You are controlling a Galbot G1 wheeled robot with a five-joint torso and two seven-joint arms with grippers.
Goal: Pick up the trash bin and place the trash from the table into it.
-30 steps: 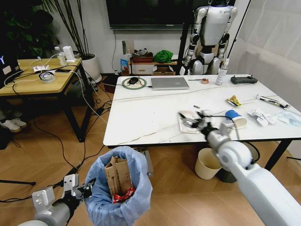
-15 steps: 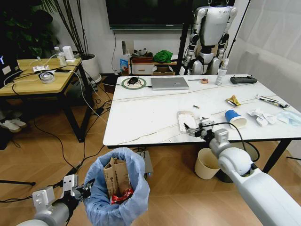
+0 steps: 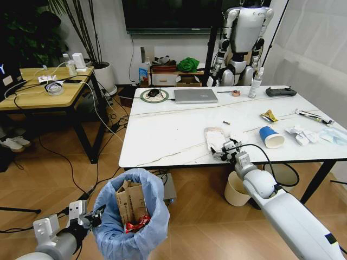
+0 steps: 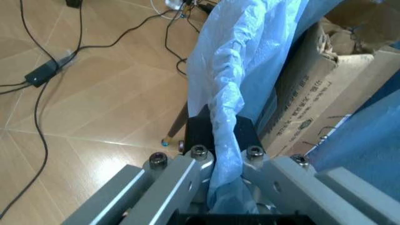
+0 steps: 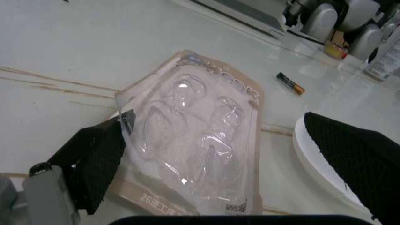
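A: Even, bright indoor light; soft glare on the table (image 3: 179, 124), faint shadows beneath it.

B: Wrist views look softer. The bag (image 4: 234, 89) blurs close up, and the pads (image 5: 356, 154) too.

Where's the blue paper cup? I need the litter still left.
In the head view, the blue paper cup lies on the table, near its right front edge.

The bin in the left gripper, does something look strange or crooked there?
Yes. The left gripper pinches only the blue bag billowing over the bin's rim, and the bin hangs tilted above the floor. Brown cardboard sticks out of its top.
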